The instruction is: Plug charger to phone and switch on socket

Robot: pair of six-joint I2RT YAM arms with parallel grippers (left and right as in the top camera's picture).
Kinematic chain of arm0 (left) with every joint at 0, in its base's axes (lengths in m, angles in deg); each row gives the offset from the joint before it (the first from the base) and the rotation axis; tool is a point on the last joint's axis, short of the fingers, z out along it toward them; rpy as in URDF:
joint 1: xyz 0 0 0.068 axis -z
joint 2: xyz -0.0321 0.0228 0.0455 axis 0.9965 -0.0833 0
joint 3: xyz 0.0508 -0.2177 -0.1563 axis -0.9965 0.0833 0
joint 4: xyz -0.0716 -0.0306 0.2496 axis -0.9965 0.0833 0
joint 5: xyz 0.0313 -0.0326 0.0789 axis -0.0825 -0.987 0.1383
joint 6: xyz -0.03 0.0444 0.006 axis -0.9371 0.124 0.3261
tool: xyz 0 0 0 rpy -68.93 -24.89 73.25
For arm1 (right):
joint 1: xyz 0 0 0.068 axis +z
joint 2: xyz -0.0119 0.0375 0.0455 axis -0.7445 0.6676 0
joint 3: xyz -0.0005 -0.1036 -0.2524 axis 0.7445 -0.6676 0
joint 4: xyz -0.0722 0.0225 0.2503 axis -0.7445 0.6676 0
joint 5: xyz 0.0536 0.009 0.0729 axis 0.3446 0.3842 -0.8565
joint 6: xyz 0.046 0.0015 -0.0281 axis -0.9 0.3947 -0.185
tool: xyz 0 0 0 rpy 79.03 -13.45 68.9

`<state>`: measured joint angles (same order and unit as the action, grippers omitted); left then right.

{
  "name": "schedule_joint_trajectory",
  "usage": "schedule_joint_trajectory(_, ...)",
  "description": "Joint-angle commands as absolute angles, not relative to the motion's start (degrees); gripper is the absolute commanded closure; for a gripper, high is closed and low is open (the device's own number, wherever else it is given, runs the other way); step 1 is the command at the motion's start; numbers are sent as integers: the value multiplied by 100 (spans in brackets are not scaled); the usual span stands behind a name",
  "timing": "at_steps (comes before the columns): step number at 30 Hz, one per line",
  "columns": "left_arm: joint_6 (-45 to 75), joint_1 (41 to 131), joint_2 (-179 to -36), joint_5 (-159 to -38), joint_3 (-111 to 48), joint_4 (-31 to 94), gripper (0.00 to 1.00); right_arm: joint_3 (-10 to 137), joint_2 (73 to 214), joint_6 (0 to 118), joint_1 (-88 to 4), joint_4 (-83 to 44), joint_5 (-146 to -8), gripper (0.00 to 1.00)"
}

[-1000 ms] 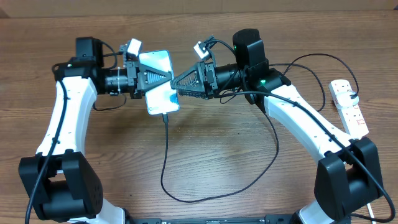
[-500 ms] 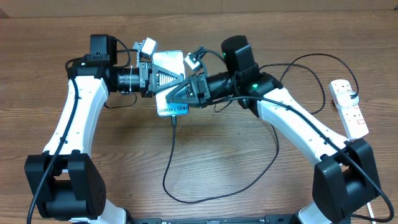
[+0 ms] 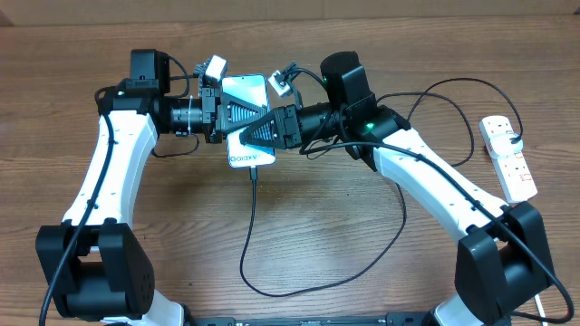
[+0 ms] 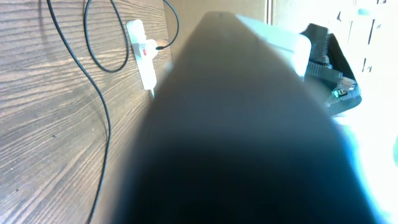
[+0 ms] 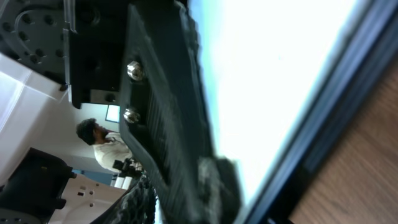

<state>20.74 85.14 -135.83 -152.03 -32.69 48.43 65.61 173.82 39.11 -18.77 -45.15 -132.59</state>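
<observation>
Honestly, the left wrist view is mostly one blurry dark slab (way too close). Left gripper (image 3: 234, 116) is clenched on the slim black-edged phone (image 3: 246, 89) with its glossy light-blue screen. Right gripper (image 3: 258, 134) overlaps it, can't tell if it's gripping. Thin black charger cable (image 3: 250, 226) meets the phone's short end just below the jaws, and the white plastic power strip (image 3: 507, 156) lies well apart.

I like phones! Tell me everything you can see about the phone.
The phone is slim and rectangular, with a bright light-blue screen facing up, black edges and dark "Galaxy" text near its lower end. The left gripper clamps one long side; the right gripper reaches over the other. The thin black charger cable meets its lower end.
</observation>
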Motion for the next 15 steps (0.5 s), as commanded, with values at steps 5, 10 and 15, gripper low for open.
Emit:
schedule_joint_trajectory(5, 1897, 8525, -13467, -15480, -3289, 4727, 95, 6679, 17326, 4033, -1978, -4443, -13182, 69)
schedule_joint_trajectory(10, 1897, 8525, -13465, -15441, -3289, 4594, 95, 6679, 17326, 4035, -1978, -4190, -13180, 76)
schedule_joint_trajectory(15, 1895, 8525, -13465, -15436, -3289, 4546, 91, 6679, 17326, 4035, -1980, -4194, -13136, 96)
